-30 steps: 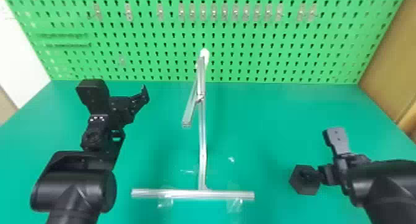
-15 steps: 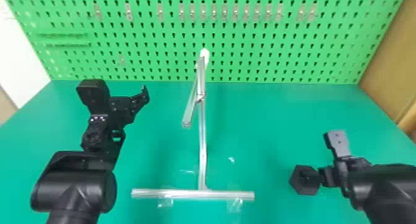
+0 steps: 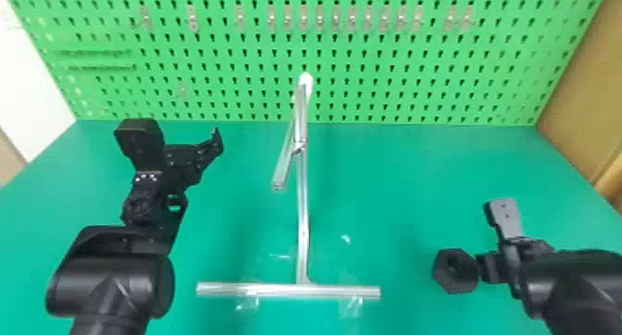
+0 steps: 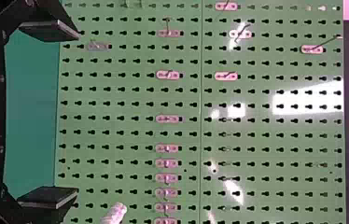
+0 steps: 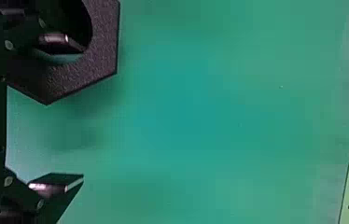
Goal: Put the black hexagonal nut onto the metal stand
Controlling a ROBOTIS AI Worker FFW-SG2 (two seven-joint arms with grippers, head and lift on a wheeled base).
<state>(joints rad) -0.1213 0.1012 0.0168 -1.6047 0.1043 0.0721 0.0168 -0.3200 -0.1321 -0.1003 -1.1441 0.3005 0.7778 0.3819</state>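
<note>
And here at the robot's right, the black hexagonal nut (image 3: 453, 278) with its round hole shows against the green tabletop (image 3: 393, 172), well apart from the metal stand; whether it rests on the surface, the views don't settle. Right beside it is the right gripper (image 3: 492, 239), its two flat black fingers spread wide! In the right wrist view, one finger crosses the nut's hole, the other stands away from the nut, so there's no clamp from both sides. Does that near finger touch the nut, or reach inside the hole? Can't tell from here.

Centre stage, the silver metal stand (image 3: 303, 218): a long base bar running side to side, an upright post, a slanting bar joined to it, a white tip (image 3: 305, 82) at the top, clear tape (image 3: 247, 302) at the base. The nut is not on it.

Over on the left, the left gripper (image 3: 178, 136) hangs idle, fingers apart with nothing between them, facing the green pegboard (image 3: 416, 79) and its row of small metal hooks (image 3: 303, 18).
</note>
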